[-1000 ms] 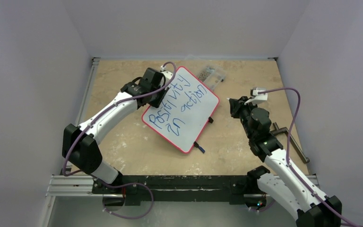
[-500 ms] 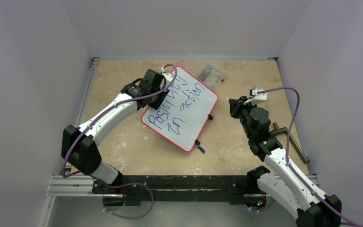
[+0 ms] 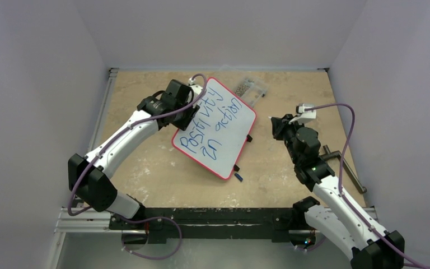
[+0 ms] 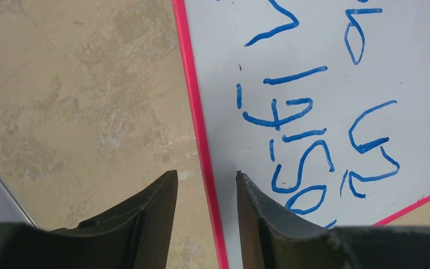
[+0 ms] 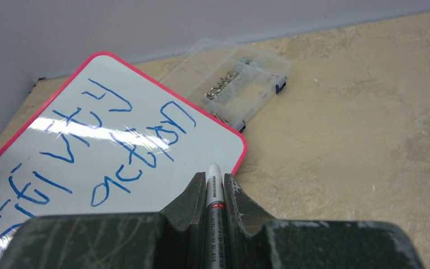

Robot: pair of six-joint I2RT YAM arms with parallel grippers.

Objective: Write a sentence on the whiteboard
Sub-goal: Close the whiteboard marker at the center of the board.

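the whiteboard (image 3: 215, 130) is white with a pink-red frame and blue writing, the table (image 3: 168, 168) mottled beige, the marker (image 5: 214, 190) white.

One whiteboard (image 3: 215, 130) on one table (image 3: 145, 168), bearing two lines of blue writing and two black clips (image 3: 249, 138) (image 3: 235, 168). Two arms (image 3: 124, 134) (image 3: 341, 204), with a left claw (image 4: 204, 190) and a right claw (image 5: 214, 178). One marker (image 5: 214, 193), one clear parts box (image 3: 252, 88), one small blue piece (image 3: 239, 177), one dark tool (image 3: 344, 165).

The parts box (image 3: 251, 88) lies behind the whiteboard (image 3: 215, 130), the right pincer (image 5: 214, 178) with marker (image 5: 214, 193) to its right.
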